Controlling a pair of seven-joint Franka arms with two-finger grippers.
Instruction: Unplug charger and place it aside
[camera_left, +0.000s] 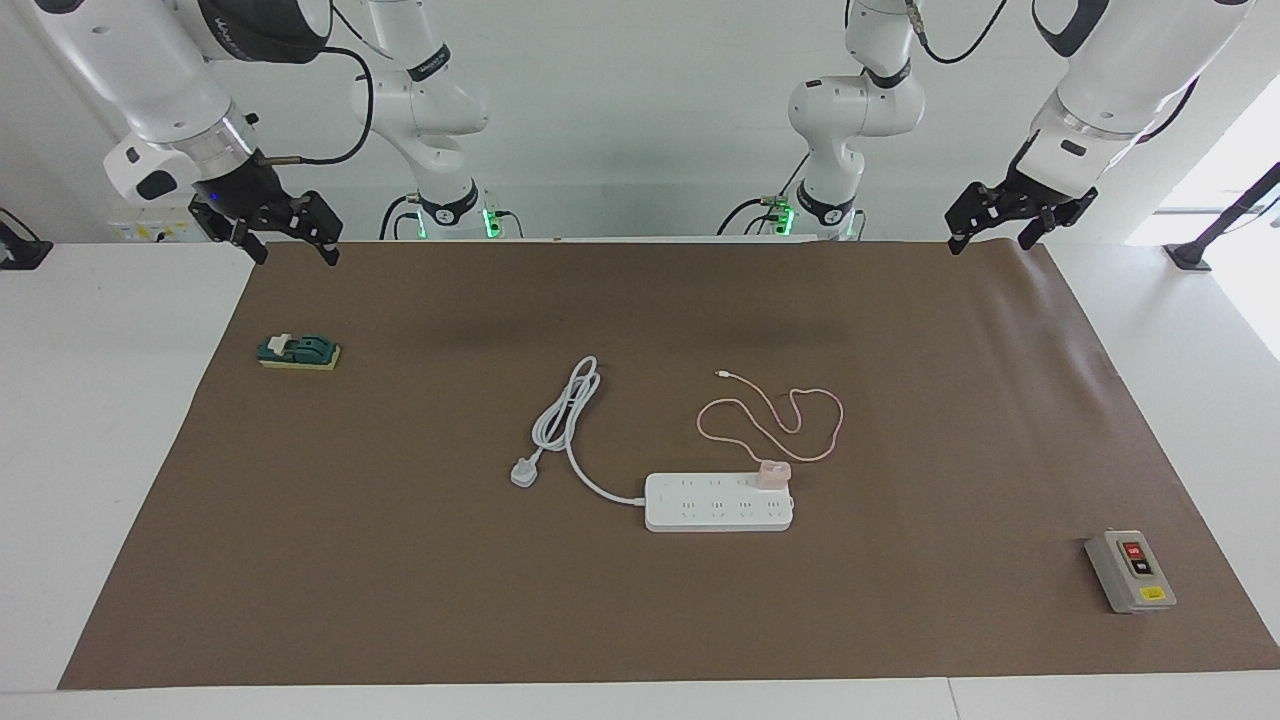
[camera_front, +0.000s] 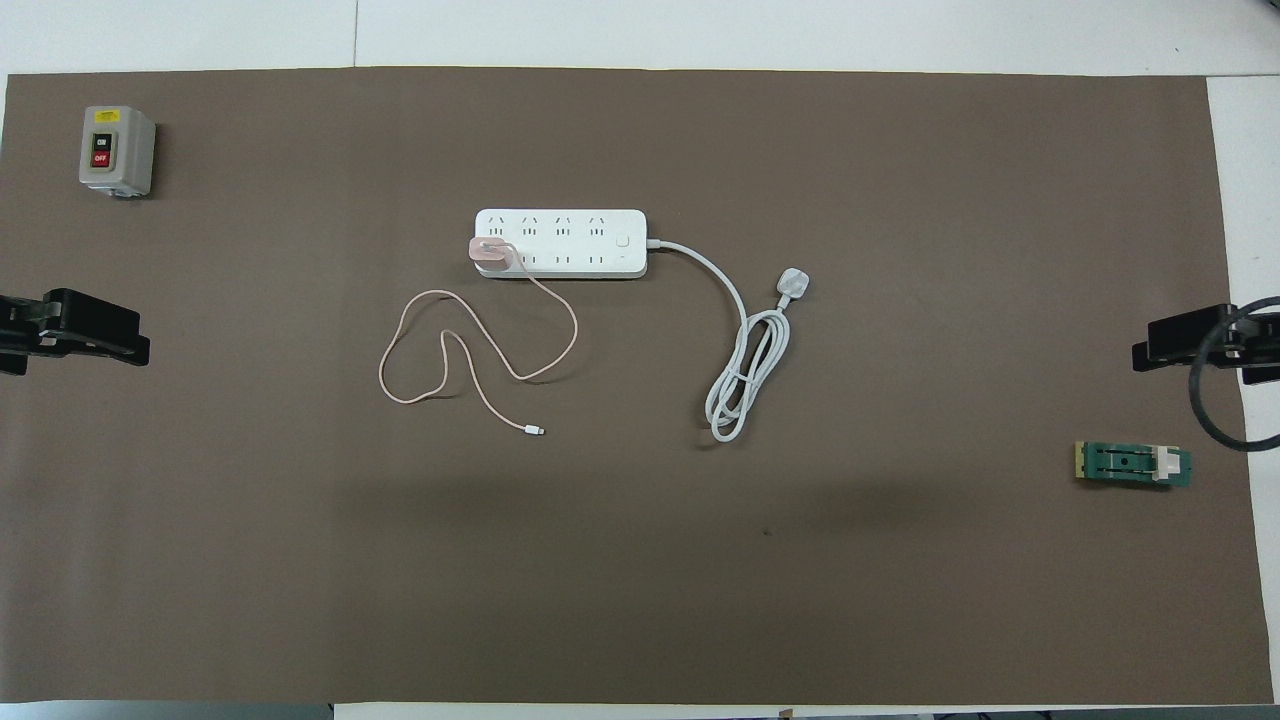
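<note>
The pale pink charger cube (camera_left: 772, 474) is plugged into the white power strip (camera_left: 718, 502), at the strip's end toward the left arm, in the socket row nearer to the robots. It also shows in the overhead view (camera_front: 490, 253), on the strip (camera_front: 560, 243). Its thin pink cable (camera_left: 770, 420) (camera_front: 480, 350) loops on the mat nearer to the robots and ends in a small white connector (camera_left: 720, 374) (camera_front: 537, 431). My left gripper (camera_left: 990, 240) (camera_front: 90, 330) and right gripper (camera_left: 295, 250) (camera_front: 1180, 345) are open and empty, raised over the mat's two ends. Both arms are moving.
The strip's thick white cord runs toward the right arm's end, coiled, with its plug (camera_left: 524, 472) (camera_front: 793, 285) loose on the brown mat. A grey switch box (camera_left: 1130, 571) (camera_front: 116, 150) stands at the left arm's end. A green knife switch (camera_left: 299, 351) (camera_front: 1133, 465) lies at the right arm's end.
</note>
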